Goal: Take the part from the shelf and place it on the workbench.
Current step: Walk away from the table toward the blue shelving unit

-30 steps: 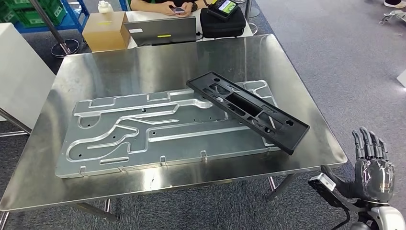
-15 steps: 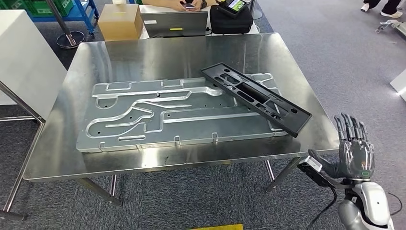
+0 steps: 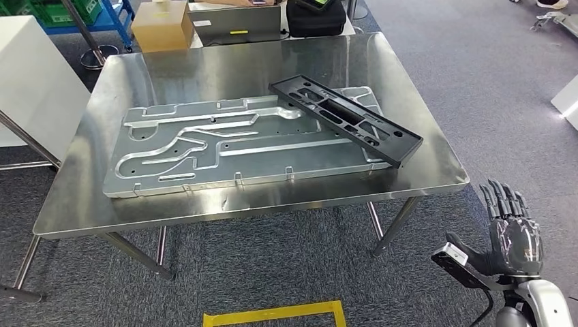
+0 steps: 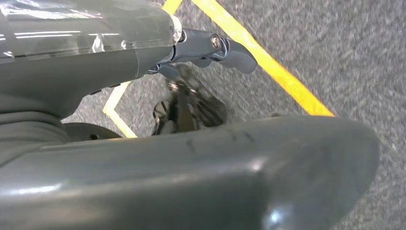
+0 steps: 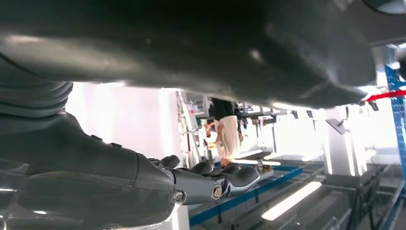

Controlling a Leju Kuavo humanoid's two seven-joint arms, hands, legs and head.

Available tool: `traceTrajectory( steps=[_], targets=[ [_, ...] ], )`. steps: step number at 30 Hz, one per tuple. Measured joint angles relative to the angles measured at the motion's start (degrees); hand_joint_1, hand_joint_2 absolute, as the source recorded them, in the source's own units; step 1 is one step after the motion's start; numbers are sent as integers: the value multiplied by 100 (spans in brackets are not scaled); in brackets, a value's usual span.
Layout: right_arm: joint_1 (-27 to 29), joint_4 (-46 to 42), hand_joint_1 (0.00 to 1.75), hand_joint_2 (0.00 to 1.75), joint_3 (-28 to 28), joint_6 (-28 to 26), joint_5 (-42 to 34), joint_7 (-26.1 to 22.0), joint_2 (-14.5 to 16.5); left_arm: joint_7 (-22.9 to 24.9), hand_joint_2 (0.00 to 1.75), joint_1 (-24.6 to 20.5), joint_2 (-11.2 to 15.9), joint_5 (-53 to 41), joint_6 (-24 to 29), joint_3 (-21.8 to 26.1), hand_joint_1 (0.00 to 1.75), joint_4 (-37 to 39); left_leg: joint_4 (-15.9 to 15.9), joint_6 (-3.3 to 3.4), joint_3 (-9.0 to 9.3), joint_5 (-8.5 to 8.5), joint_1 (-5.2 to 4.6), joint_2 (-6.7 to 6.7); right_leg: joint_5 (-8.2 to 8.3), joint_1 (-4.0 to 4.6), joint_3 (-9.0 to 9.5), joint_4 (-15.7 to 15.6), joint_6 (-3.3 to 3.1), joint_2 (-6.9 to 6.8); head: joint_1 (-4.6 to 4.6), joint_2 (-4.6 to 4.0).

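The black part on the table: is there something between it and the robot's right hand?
Nothing visible stands between them. The black part lies tilted across the silver plate on the steel table. The right hand is off the table's near right corner, holding nothing, with only grey carpet between.

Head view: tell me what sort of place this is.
Probably a factory or workshop floor. A steel workbench carries a large machined metal plate with a black part laid across it, green crates sit on blue racking behind, and yellow tape marks the carpeted floor.
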Motion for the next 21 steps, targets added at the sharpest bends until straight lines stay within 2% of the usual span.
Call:
traceTrajectory(
  steps=[1,3,4,5,7,9,10,11,13,14,15,16,17,18,19,20,21],
  targets=[
    [53,-40,0,0,-46,5,-2,-4,20,2,0,0,1,-24,-16,-12,0,1,-86,-1,150,114,6,0,45,-1,-74,16,12,-4,0,0],
    [160,-138,0,0,-151,45,-4,-37,65,7,0,-1,4,-62,-36,-36,0,-1,-750,30,684,408,9,-3,121,-4,-187,40,43,-5,0,0],
    [215,-201,0,0,-222,87,-8,-73,95,9,0,-4,8,-85,-44,-52,0,-1,-1202,58,983,452,-3,-6,161,-2,-226,47,70,-6,0,0],
    [263,-267,0,0,-303,151,-17,-130,127,9,0,-4,11,-110,-57,-73,0,-1,-1528,86,1191,455,-17,-11,202,-4,-242,41,102,-8,1,0],
    [362,-415,0,0,-506,322,-60,-291,214,7,0,-2,16,-170,-100,-119,0,0,-1833,137,1338,412,-59,-21,295,-17,-252,9,181,-13,1,0],
    [484,-576,0,0,-756,520,-117,-482,321,2,0,0,15,-220,-146,-153,0,1,-1890,215,1285,526,-42,-11,297,-27,-285,5,250,-4,1,0],
    [543,-659,0,0,-899,606,-143,-563,377,-1,0,-2,15,-238,-165,-166,0,2,-1921,265,1246,593,-32,1,166,-28,-337,104,275,9,2,0],
    [587,-736,0,0,-1041,685,-165,-640,433,-4,0,-2,14,-255,-180,-180,0,2,-1948,307,1201,659,-16,18,-58,-25,-420,316,292,23,2,0],
    [630,-859,0,0,-1291,819,-203,-770,557,-11,0,2,15,-279,-210,-210,0,3,-1928,349,1071,750,-34,42,-605,-25,-644,1039,315,44,2,0],
    [638,-904,0,0,-1387,879,-212,-840,632,-17,0,4,18,-290,-223,-225,0,3,-1907,352,996,787,-42,50,-759,-25,-725,1385,324,46,2,0],
    [639,-940,0,0,-1466,925,-211,-906,709,-21,0,5,22,-297,-234,-237,0,3,-1879,350,918,821,-48,55,-787,-25,-733,1585,330,47,2,0],
    [631,-968,0,0,-1529,954,-200,-963,783,-26,0,4,26,-301,-243,-247,0,3,-1844,344,844,848,-50,56,-701,-25,-636,1573,331,47,2,0],
    [612,-991,0,0,-1582,968,-183,-1008,852,-28,0,2,28,-305,-249,-259,0,3,-1801,335,778,868,-50,57,-546,-25,-423,1335,324,46,2,0],
    [583,-1009,0,0,-1627,972,-164,-1036,910,-30,0,0,28,-307,-253,-269,0,3,-1754,325,723,879,-50,58,-413,-25,-136,935,308,49,2,0],
    [546,-1024,0,0,-1661,975,-142,-1054,960,-32,0,-4,27,-308,-256,-278,0,4,-1704,308,671,888,-58,58,-349,-11,138,521,284,56,2,0],
    [512,-1036,0,0,-1686,978,-123,-1066,1007,-33,0,-8,25,-308,-258,-285,0,5,-1665,283,629,904,-64,57,-330,4,330,206,256,61,1,0],
    [483,-1043,0,0,-1703,981,-109,-1077,1049,-33,0,-10,23,-309,-260,-291,0,6,-1637,255,597,922,-68,55,-350,22,426,27,228,67,1,0]
  ],
)
